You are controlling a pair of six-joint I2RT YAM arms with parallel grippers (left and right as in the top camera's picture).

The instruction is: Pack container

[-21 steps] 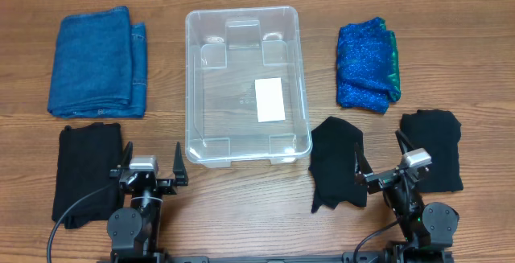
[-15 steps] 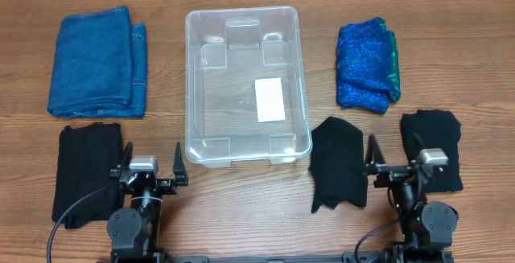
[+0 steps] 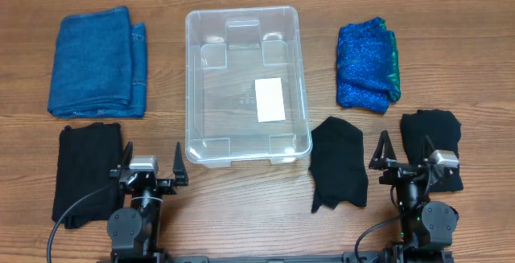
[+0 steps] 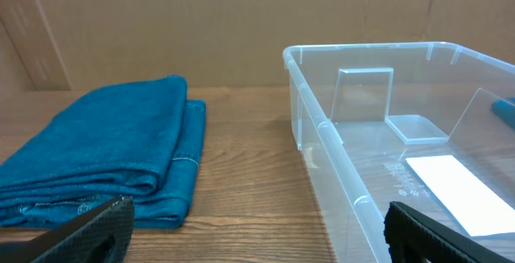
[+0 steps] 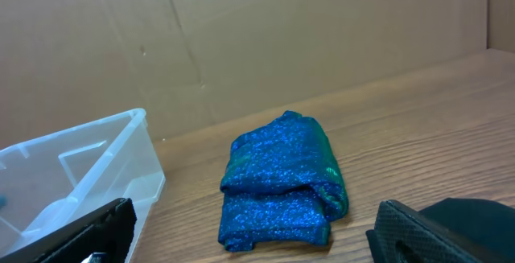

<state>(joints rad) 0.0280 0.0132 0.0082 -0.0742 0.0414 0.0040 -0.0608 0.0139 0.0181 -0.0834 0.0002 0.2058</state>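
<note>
Nothing could be read anywhere in the views. The one white label [image 3: 269, 100] lay on the bottom of the clear container [image 3: 190, 86], and its face looked blank both from overhead and from the left wrist camera. Just beside it, faint raised marks [image 4: 405, 179] stood moulded into the plastic floor — too small and pale to make out as letters or numbers.
</note>
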